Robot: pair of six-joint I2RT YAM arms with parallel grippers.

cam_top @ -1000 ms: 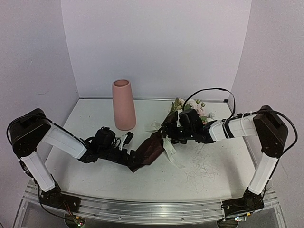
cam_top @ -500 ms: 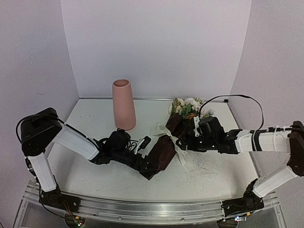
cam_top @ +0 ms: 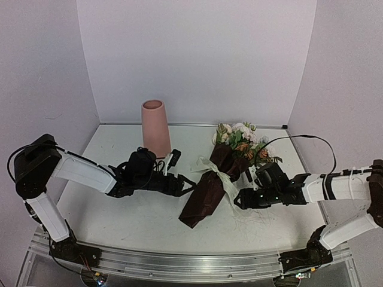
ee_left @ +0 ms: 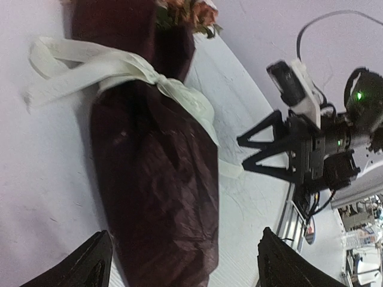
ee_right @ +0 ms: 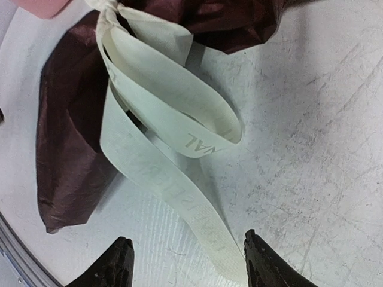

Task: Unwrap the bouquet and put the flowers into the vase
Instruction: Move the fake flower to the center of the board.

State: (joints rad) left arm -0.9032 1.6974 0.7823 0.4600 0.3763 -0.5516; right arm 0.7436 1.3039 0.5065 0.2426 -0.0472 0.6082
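Note:
The bouquet (cam_top: 209, 185) lies on the table, its dark red wrapping (ee_left: 155, 179) toward the near edge and its flowers (cam_top: 242, 140) toward the back. A cream ribbon (ee_right: 173, 101) is tied round its middle. The salmon-pink vase (cam_top: 154, 131) stands upright at the back left. My left gripper (cam_top: 182, 185) is open just left of the wrapping; in the left wrist view the wrapping's lower end lies between the spread fingers (ee_left: 96, 260). My right gripper (cam_top: 238, 200) is open low on the bouquet's right, and a loose ribbon tail (ee_right: 185, 203) runs between its fingers, not pinched.
White walls close in the table on the left, back and right. A metal rail (cam_top: 191, 263) runs along the near edge. The scuffed table surface (ee_right: 311, 119) lies right of the ribbon. A corner of the vase (ee_right: 42, 6) shows in the right wrist view.
The bouquet has shifted right and now lies steeper. My left gripper has drawn back up-left from the wrapping's end. The right gripper moved from the flower end down to the ribbon tail, its jaws narrowing.

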